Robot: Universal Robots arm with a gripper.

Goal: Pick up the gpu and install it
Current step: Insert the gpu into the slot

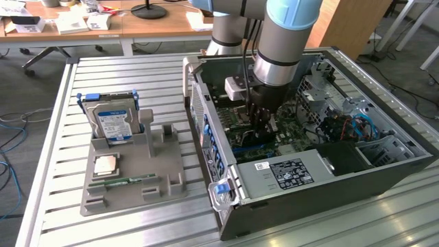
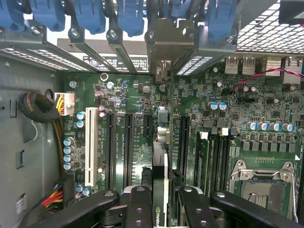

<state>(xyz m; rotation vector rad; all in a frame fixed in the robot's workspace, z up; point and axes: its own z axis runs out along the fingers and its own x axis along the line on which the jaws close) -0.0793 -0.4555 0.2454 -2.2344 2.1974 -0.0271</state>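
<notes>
Obs.: the case [image 1: 384, 170] lies open on the bench [image 1: 137, 226], toward the edge at the exterior view's right. The tool [image 1: 259, 121] reaches down inside it, over the board [image 2: 266, 99].

Tool state: closed on the gpu [image 2: 160, 166]. In the wrist view the fingers [image 2: 138, 204] flank the card, one on each flat face, gripping along its upper edge.

Gpu position: inside the case, low over the board, in line with the black slots [image 2: 129, 142]. You cannot tell from here whether its contact edge has entered a slot.

Orientation: the card stands on edge, faces square to the board. Its long axis runs parallel to the slots, toward the rear wall with the blue latches [image 2: 130, 16]. The silvery bracket [image 2: 163, 71] appears to lead at that end.

Handling (judgement): light, thin and stiff, with little give, so a tilt would load the connector rather than flex the card. Treat it as fragile: exposed parts and a bare contact edge. Your hold on the flat faces near the top edge, well clear of the contacts, looks like the right place.
</notes>
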